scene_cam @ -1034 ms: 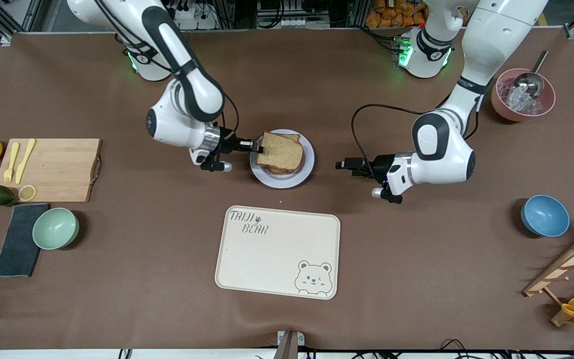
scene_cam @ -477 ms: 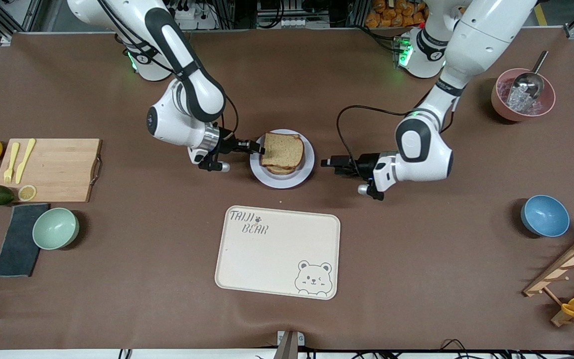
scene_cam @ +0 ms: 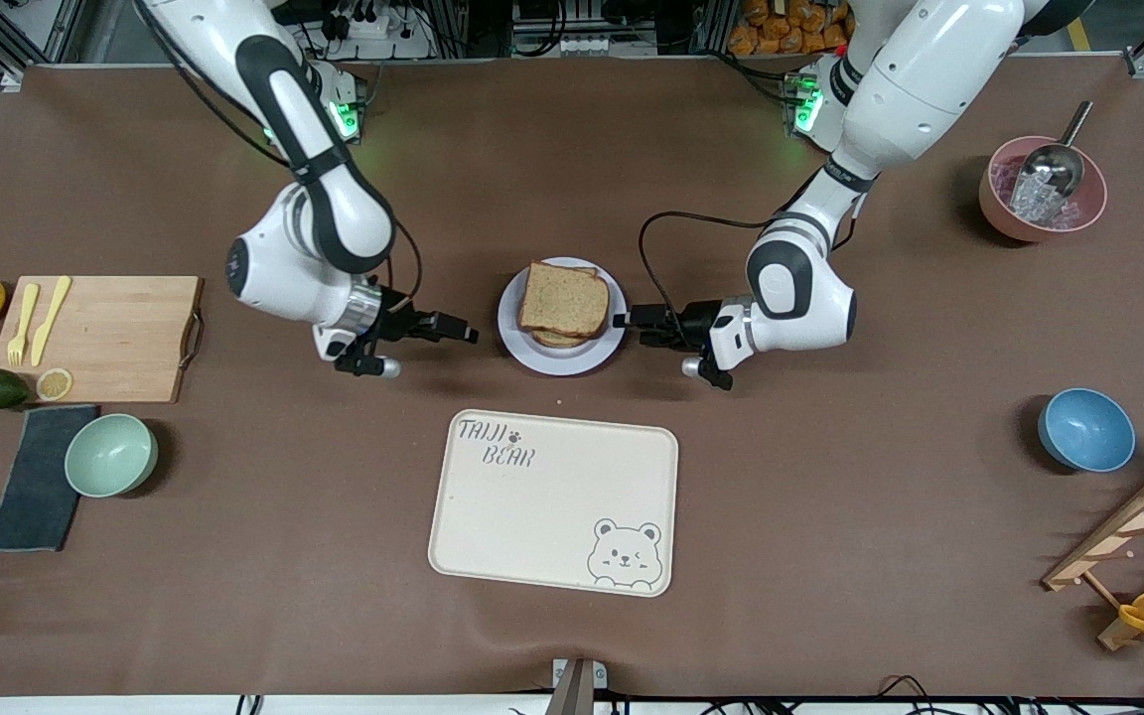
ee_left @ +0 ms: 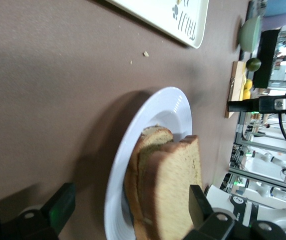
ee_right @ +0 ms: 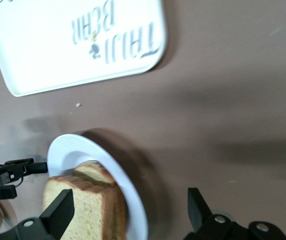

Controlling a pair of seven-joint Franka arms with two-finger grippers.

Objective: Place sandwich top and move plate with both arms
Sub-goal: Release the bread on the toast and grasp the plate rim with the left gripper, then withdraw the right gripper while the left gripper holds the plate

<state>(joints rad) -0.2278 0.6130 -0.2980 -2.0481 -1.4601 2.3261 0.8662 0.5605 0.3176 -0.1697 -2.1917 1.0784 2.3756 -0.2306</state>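
The sandwich top (scene_cam: 562, 299) lies flat on the other sandwich layers on the round pale plate (scene_cam: 560, 358), in the middle of the table. My right gripper (scene_cam: 466, 333) is open and empty, a short gap away from the plate's rim on the right arm's side. My left gripper (scene_cam: 624, 320) is open at the rim on the left arm's side. In the left wrist view its fingers (ee_left: 199, 199) straddle the plate (ee_left: 167, 107) and bread (ee_left: 178, 185). The right wrist view shows the plate (ee_right: 66, 147) and bread (ee_right: 77, 205) ahead of the right gripper (ee_right: 129, 207).
A cream bear tray (scene_cam: 552, 501) lies nearer the camera than the plate. A cutting board (scene_cam: 100, 338), green bowl (scene_cam: 110, 454) and dark cloth (scene_cam: 36, 477) sit at the right arm's end. A blue bowl (scene_cam: 1085, 429), pink bowl with scoop (scene_cam: 1042, 189) and wooden rack (scene_cam: 1138, 536) sit at the left arm's end.
My right gripper opened, let go of the sandwich top onto the stack and drew back from the plate. My left gripper moved in to the plate's rim.
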